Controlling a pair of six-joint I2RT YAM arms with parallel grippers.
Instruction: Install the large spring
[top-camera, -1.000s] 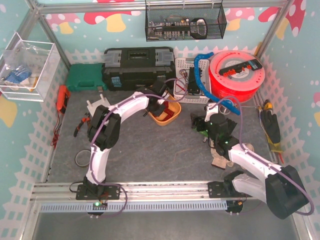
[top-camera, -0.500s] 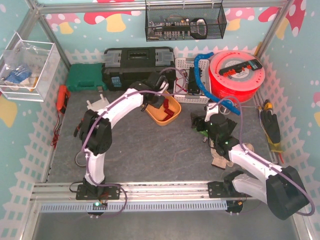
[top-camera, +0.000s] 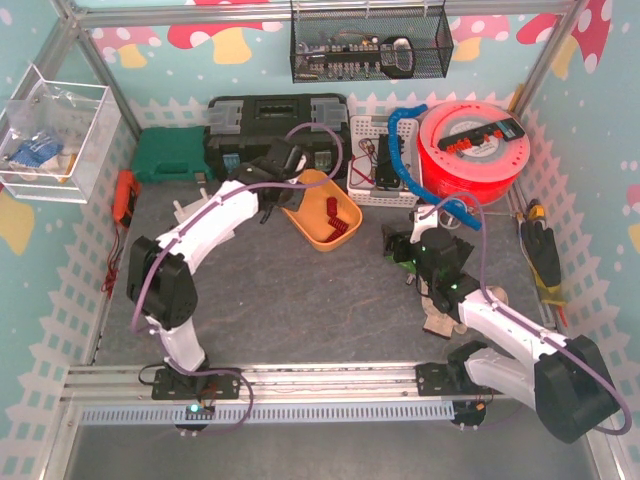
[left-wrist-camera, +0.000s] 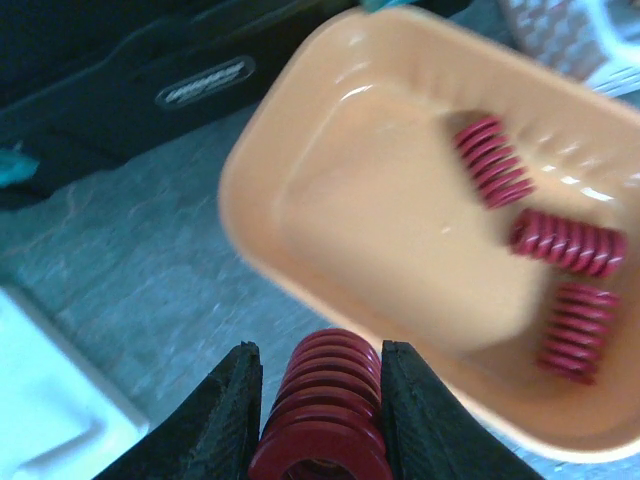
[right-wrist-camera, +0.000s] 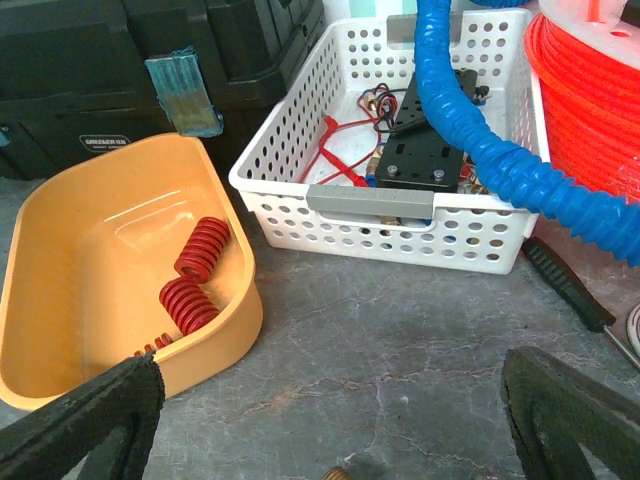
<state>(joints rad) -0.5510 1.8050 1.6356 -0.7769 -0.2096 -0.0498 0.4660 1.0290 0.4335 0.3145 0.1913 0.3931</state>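
Observation:
My left gripper (left-wrist-camera: 320, 352) is shut on a large red spring (left-wrist-camera: 325, 400), held lengthwise between the black fingers. It hangs just left of the orange tray (left-wrist-camera: 400, 230), above the grey mat. Three more red springs (left-wrist-camera: 568, 243) lie in that tray. In the top view the left gripper (top-camera: 268, 203) is between the black toolbox and the tray (top-camera: 310, 225). My right gripper (top-camera: 415, 245) is open and empty; in its wrist view (right-wrist-camera: 330, 425) the fingers are spread wide over bare mat, to the right of the tray (right-wrist-camera: 90, 260) with its springs (right-wrist-camera: 203, 248).
A black toolbox (top-camera: 275, 135) stands behind the tray. A white basket (right-wrist-camera: 400, 215) with a blue hose (right-wrist-camera: 480, 130) and an orange reel (top-camera: 470, 150) stand at the back right. A white part (top-camera: 195, 208) lies left of the left gripper. A brass piece (right-wrist-camera: 335, 473) lies below the right gripper.
My left arm has swung left and back from over the tray, carrying the red spring out of it. The tray has not moved. The right arm has not moved.

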